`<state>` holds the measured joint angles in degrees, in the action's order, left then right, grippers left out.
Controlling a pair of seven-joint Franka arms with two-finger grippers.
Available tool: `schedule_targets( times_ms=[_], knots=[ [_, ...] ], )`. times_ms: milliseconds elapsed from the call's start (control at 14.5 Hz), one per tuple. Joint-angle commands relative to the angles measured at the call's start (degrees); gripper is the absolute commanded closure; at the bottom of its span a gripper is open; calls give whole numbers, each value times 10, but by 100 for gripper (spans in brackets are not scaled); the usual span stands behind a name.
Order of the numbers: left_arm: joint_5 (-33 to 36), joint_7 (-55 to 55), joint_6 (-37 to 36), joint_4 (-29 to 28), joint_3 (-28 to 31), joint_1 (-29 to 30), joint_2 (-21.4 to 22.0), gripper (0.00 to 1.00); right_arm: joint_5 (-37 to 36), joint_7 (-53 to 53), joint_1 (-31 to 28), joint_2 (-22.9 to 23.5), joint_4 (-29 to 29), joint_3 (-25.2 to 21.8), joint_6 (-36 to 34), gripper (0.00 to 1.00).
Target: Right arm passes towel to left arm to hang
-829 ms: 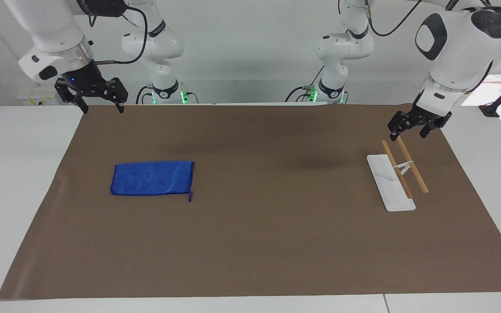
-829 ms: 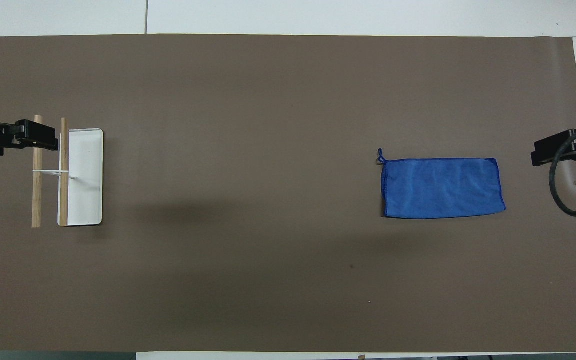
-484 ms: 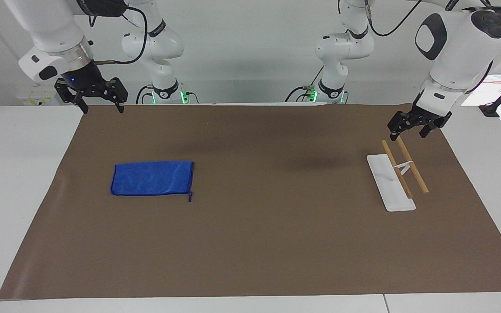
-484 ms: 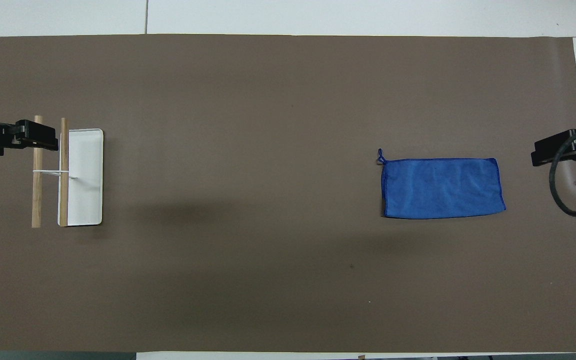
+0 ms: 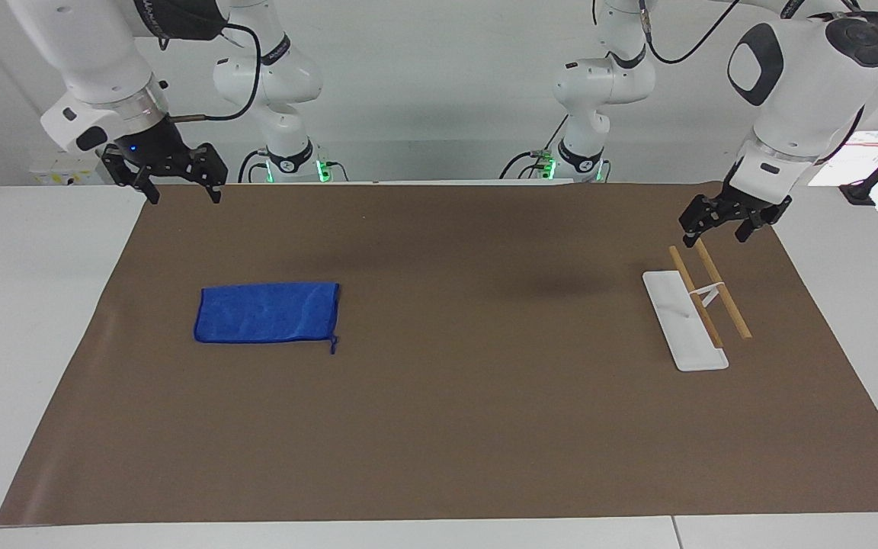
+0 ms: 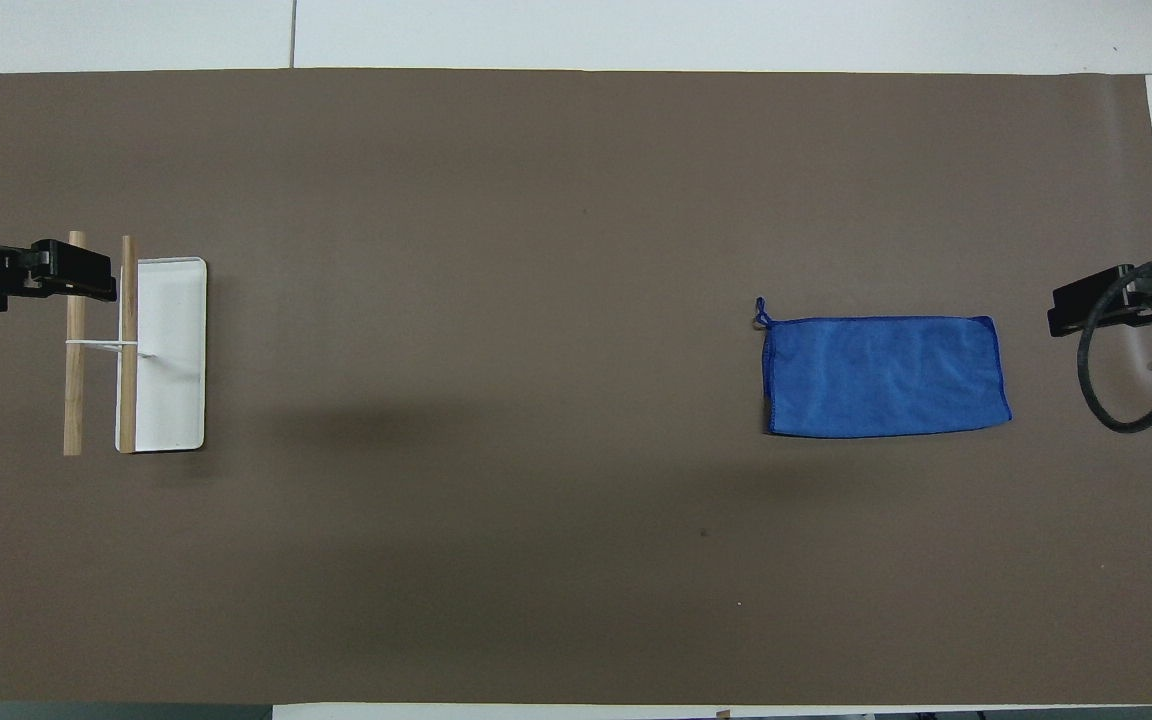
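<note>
Right gripper [image 5: 184, 196] raised with fingers spread wide and nothing between them, above the brown mat at the right arm's [image 5: 92, 69] end. Towel [image 5: 267, 313] flat on the mat, toward the same end, well apart from that gripper. Long axis lying along the mat's length, running from one arm's end toward the other; short blue loop [image 6: 762, 316] at the corner farther from the robots, pointing toward the mat's middle. Left gripper [image 5: 716, 232] likewise open and holding nothing, hovering over the wooden bars of the white-based rack [image 5: 694, 313] at the mat's left-arm end; left arm [image 5: 797, 84] waiting.
</note>
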<state>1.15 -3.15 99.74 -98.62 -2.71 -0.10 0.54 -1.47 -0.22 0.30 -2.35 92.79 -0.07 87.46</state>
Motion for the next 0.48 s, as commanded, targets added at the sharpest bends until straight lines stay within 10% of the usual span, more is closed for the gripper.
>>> schedule_targets(
  times_ms=[0, 415],
  knots=[
    [4, -6, -1, -13, 0, 2, 14, 0, 2, 3, -3, -27, 39, 2, 28, 0],
    [4, -6, -2, -13, 0, 2, 13, 0, -3, 43, -5, -81, 172, 1, 130, 0]
  ],
)
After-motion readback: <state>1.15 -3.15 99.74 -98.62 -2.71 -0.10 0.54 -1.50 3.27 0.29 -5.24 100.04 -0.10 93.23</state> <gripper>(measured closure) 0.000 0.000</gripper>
